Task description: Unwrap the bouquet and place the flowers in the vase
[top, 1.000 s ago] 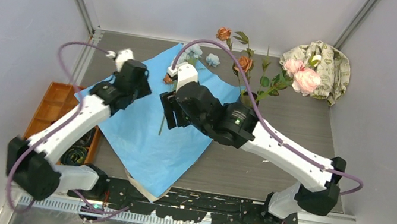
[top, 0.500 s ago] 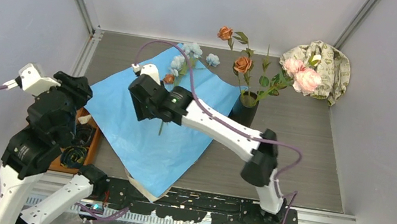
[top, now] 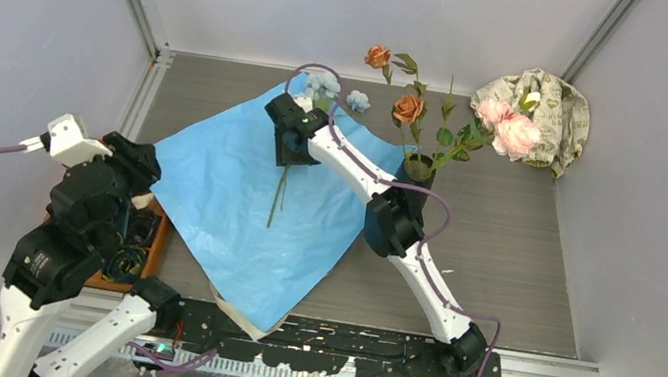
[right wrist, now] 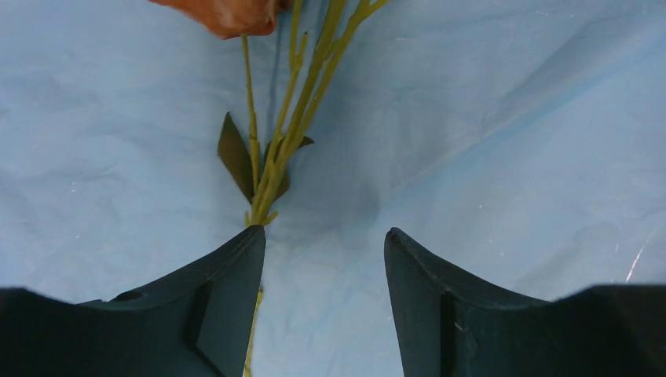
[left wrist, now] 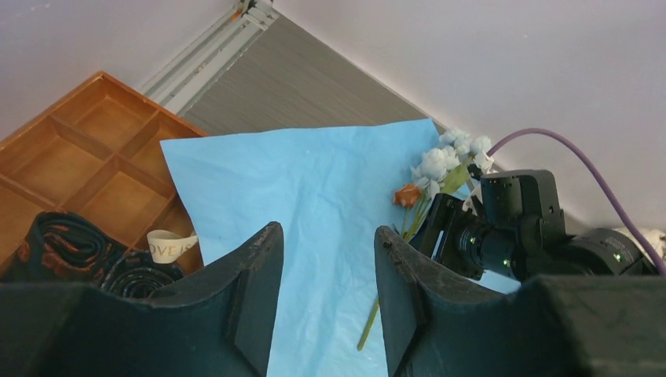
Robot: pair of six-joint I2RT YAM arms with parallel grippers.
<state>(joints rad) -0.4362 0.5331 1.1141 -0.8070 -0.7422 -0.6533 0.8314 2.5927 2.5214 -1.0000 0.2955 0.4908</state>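
right hand (right wrist: 323, 234) parted over flower stem (right wrist: 273, 166), black vase (top: 423, 184) visible only overhead

The top camera sits high at the near side and looks down on the whole bench (top: 529, 209) from far off. The left wrist camera is up at the left side and looks past the left tool (left wrist: 327, 232) across the blue paper (left wrist: 314, 173) to the far wall (left wrist: 471, 63). The right wrist camera looks straight down past the right tool (right wrist: 323, 233), very close to the paper. All three views share the blue paper and the green stem (right wrist: 271, 173) on it.
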